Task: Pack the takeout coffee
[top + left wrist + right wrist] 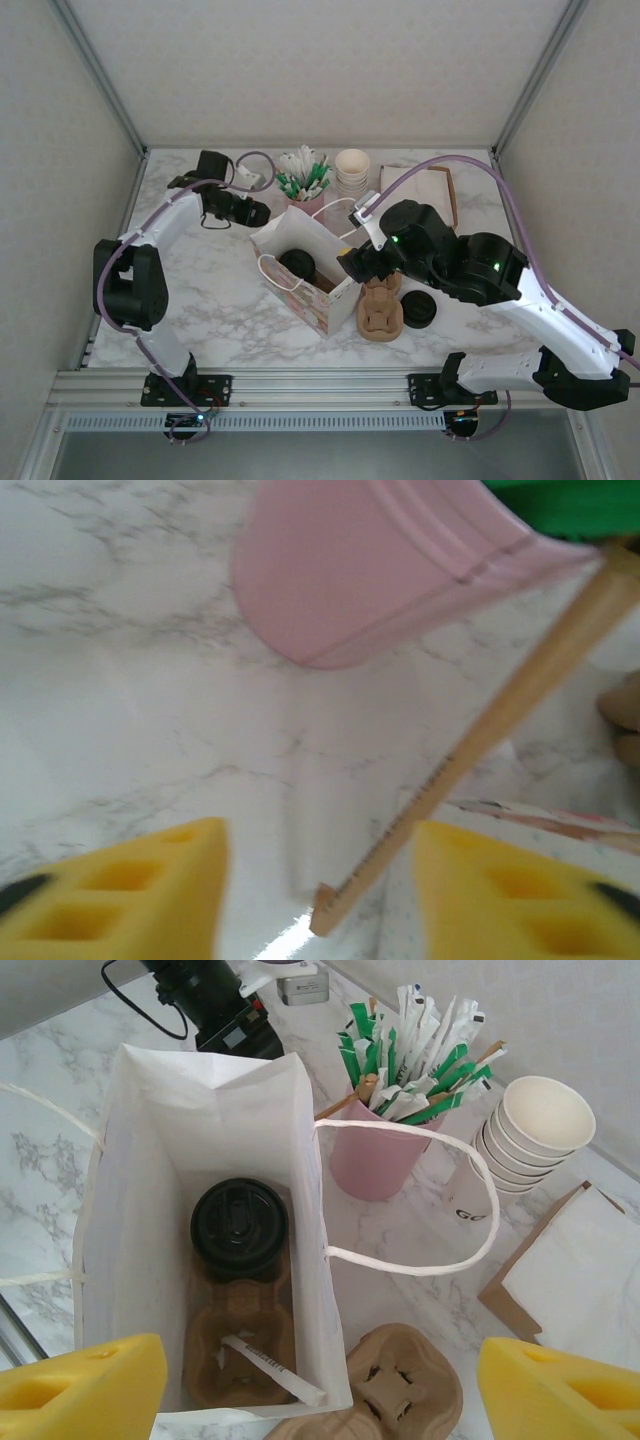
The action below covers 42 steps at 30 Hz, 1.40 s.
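Note:
The takeout coffee [239, 1225], a paper cup with a round black lid, stands in the far slot of a brown carrier [240, 1355] at the bottom of the white paper bag [205, 1100]. It shows from above as a dark disc [297, 264]. A white wrapped stick [272, 1368] lies in the carrier's near slot. My right gripper [320, 1390] hovers open over the bag's right wall, its yellow pads [85, 1390] wide apart and empty. My left gripper [318, 900] is open low beside the pink cup [380, 570], with a wooden stirrer [470, 750] slanting between its pads, not gripped.
A second empty carrier [380, 310] and a loose black lid [418, 310] lie right of the bag. Behind stand the pink cup of stirrers and straws [305, 185], a stack of lidless cups [352, 170] and napkins on brown paper [425, 190]. The bag's string handle [420, 1260] loops out rightward.

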Available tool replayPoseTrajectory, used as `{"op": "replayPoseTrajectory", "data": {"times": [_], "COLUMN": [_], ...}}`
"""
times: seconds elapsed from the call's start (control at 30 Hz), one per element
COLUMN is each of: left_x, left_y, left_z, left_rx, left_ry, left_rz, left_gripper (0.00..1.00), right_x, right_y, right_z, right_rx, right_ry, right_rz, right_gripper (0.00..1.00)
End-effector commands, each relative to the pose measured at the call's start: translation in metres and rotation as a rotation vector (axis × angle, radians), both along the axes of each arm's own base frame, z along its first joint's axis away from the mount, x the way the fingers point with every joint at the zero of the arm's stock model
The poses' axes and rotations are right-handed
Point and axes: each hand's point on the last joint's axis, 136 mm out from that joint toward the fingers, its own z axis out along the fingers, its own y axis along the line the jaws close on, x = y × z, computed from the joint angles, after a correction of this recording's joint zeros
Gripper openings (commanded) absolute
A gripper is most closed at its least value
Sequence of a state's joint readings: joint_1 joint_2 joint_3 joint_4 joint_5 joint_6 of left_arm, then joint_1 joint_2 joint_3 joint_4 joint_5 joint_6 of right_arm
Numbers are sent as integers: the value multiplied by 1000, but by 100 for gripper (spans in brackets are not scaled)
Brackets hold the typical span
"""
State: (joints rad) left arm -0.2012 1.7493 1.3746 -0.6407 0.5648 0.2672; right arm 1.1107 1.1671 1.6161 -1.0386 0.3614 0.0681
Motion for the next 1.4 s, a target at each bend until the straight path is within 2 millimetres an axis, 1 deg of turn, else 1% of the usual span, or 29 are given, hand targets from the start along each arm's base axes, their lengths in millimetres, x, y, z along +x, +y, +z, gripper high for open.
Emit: {"op": "replayPoseTrajectory", "data": {"times": [0.0, 0.03, 0.07, 0.1, 0.23, 0.33, 0.5, 0.6, 0.67, 0.73, 0.77, 0.87, 0.9, 0.93, 1.03, 1.07, 1.1, 1.23, 1.37], "left_x": [-16, -17, -17, -17, -14, -12, -9, -9, -7, -6, -5, -4, -4, -4, -8, -8, -9, -7, -1], "left_y": [-7, -8, -9, -11, -15, -22, -25, -30, -30, -31, -31, -30, -31, -30, -31, -30, -29, -22, -3], "left_z": [1, 0, -4, -8, -29, -38, -58, -64, -68, -71, -72, -73, -72, -71, -68, -67, -65, -48, -16], "left_rx": [-43, -41, -31, -13, 34, 13, 52, 49, 69, 79, 85, 97, 101, 105, 109, 113, 123, 168, 250], "left_ry": [50, 48, 51, 56, 79, 104, 121, 136, 132, 129, 126, 122, 115, 107, 94, 90, 86, 34, -60], "left_rz": [-66, -68, -68, -71, -75, -77, -71, -74, -66, -63, -62, -64, -67, -70, -92, -97, -103, -107, -70], "left_gripper": [74, 81, 97, 100, 100, 100, 100, 100, 98, 90, 85, 59, 47, 38, 20, 12, 1, 0, 0], "right_x": [-4, -4, -4, -4, -4, -4, -2, -1, -1, 0, 0, 0, 0, 0, 1, 1, 0, 0, 0], "right_y": [3, 4, 4, 4, 7, 8, 12, 15, 16, 17, 17, 17, 16, 16, 13, 12, 11, 6, 3], "right_z": [-8, -9, -9, -9, -9, -10, -14, -16, -18, -20, -21, -20, -20, -20, -18, -18, -17, -15, -9], "right_rx": [-16, -21, -26, -26, -20, -16, -27, -34, -39, -43, -43, -45, -45, -45, -42, -43, -41, -39, -19], "right_ry": [37, 40, 43, 44, 50, 52, 58, 61, 64, 64, 63, 61, 62, 60, 51, 49, 47, 39, 24], "right_rz": [11, 13, 13, 12, 14, 14, 16, 21, 20, 20, 20, 18, 17, 15, 8, 6, 5, -3, -8], "right_gripper": [82, 82, 82, 82, 82, 82, 82, 82, 82, 82, 82, 82, 82, 82, 82, 82, 82, 82, 82]}}
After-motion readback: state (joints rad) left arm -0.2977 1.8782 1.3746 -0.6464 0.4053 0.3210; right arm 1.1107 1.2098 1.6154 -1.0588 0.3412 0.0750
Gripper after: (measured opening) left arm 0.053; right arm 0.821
